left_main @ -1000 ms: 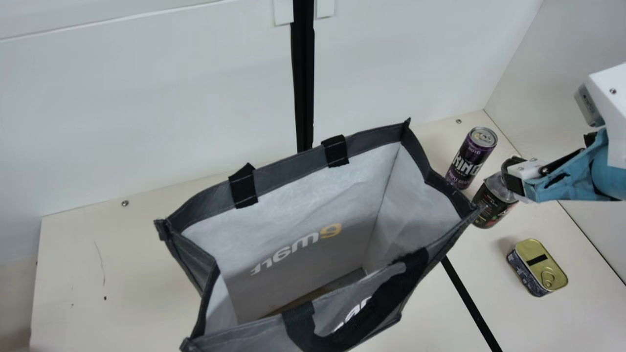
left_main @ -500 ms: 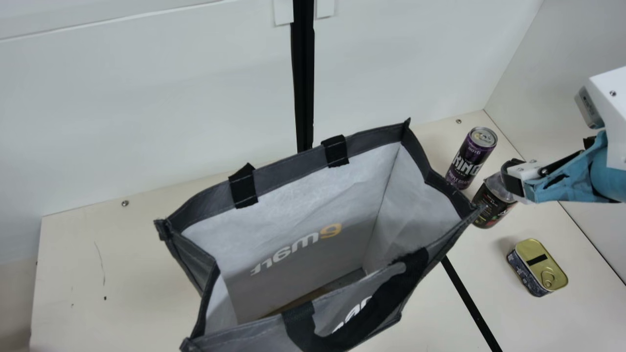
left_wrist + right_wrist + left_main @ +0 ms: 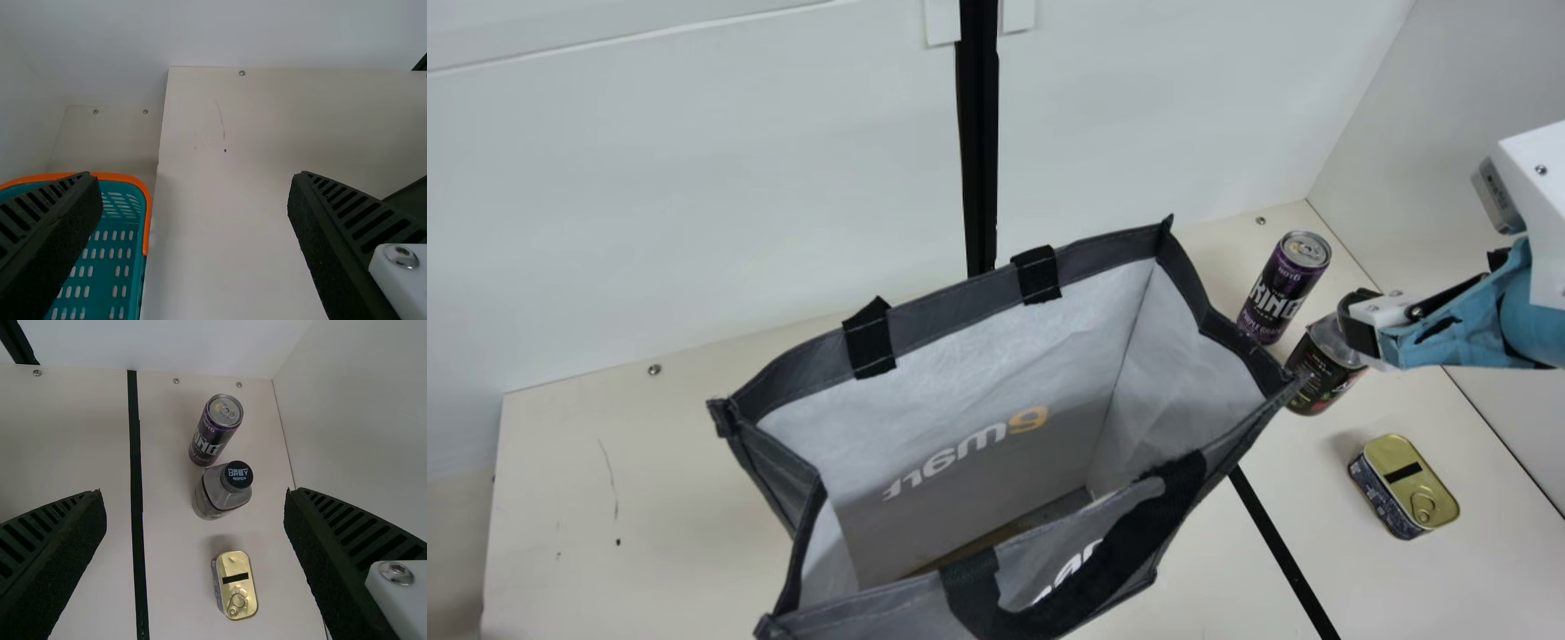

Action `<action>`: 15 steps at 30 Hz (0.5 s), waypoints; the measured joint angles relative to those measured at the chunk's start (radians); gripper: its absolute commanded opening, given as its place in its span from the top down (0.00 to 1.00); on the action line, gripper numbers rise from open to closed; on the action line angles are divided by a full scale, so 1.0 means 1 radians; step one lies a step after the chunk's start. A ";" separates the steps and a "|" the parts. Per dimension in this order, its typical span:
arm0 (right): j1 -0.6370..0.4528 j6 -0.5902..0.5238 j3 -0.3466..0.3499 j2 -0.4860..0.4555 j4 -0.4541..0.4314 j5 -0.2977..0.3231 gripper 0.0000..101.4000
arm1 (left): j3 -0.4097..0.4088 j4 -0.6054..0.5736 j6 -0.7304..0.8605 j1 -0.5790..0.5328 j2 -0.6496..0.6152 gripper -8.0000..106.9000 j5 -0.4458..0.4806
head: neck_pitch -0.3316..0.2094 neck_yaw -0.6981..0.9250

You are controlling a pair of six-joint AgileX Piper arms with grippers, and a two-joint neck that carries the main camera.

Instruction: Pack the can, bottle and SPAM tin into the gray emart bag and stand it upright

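Beside the edge of my cream table (image 3: 560, 498), the left wrist view shows a basket (image 3: 113, 267) of perforated teal plastic with a smooth orange rim. My left tool (image 3: 195, 179) is open, its two black fingers spread wide with nothing between them, their backs ribbed and their pads (image 3: 313, 233) coarse and grainy. Next, the bag (image 3: 951, 304) stands upright with its boxy mouth open: gray cloth with stitched edges, a pale lining lightly creased, and handles of black webbing. Just past its right corner stands the can (image 3: 1272, 298), a slim purple-and-black cylinder under a shiny metal lid. Beside it stands the bottle (image 3: 1323, 375), with clear, rounded shoulders, a dark label and a black cap (image 3: 237, 474). My right tool (image 3: 1357, 322), at the end of an arm wrapped in wrinkled blue material (image 3: 1449, 342), hangs over the bottle, covering part of its top in the main view; it is open and empty too, and the bottle stands beyond the gap of its fingers. Farther right and nearer to me, the tin (image 3: 1409, 484) lies apart from that tool: a low, round-cornered block, its lid glossy gold with a ring pull, its side dark.
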 measured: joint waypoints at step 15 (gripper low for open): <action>0.000 0.000 0.000 0.000 0.000 0.000 0.06 | 0.000 0.000 0.000 0.000 0.000 0.15 0.000 | 0.000 0.002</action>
